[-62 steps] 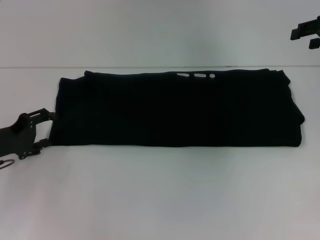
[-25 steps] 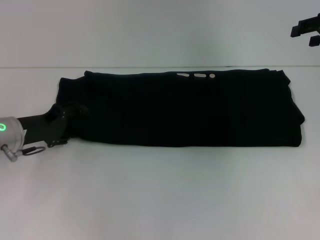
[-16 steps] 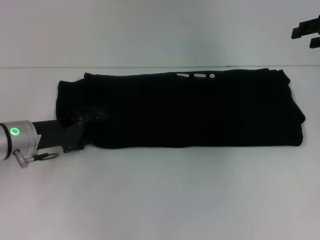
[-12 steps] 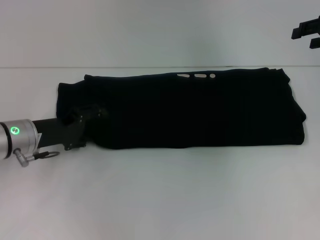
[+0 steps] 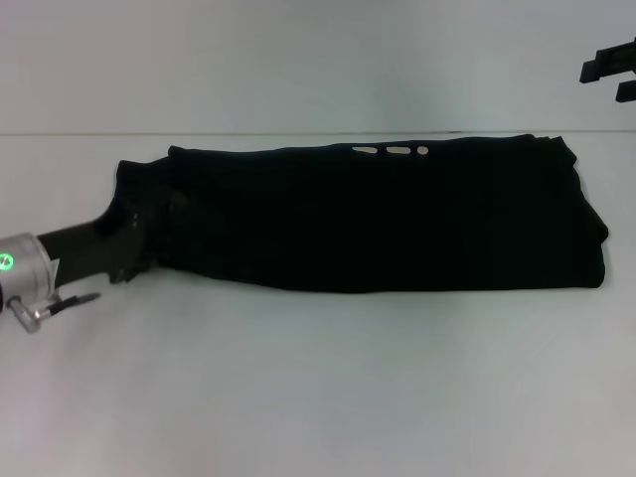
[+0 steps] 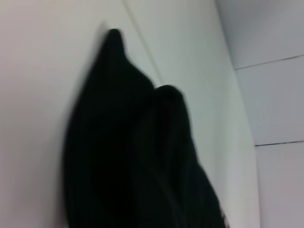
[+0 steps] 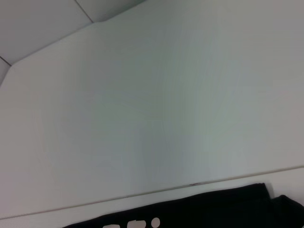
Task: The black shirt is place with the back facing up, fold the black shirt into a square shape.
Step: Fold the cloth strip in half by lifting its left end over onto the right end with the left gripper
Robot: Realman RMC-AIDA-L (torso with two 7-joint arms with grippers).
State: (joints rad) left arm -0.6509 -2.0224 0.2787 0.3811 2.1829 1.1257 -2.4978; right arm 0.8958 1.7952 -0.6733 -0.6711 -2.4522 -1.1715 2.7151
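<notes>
Left hand (image 5: 149, 231): at the shirt's left end, near corner, buried in the cloth; it is spread open; I cannot tell what, if anything, it holds.
Right hand (image 5: 611, 72): parked high at the far right, off the cloth; it is part open.
Black shirt (image 5: 378, 219): a long folded band on the white worktop (image 5: 318, 388), cream lettering peeping at the far edge.
Long axis: left to right across the worktop.
Nearer arm: the left, at the band's end.
Direction from left hand: the whole length runs rightward.
Likely next: carry the left end over toward the right end, halving the band toward a square.
</notes>
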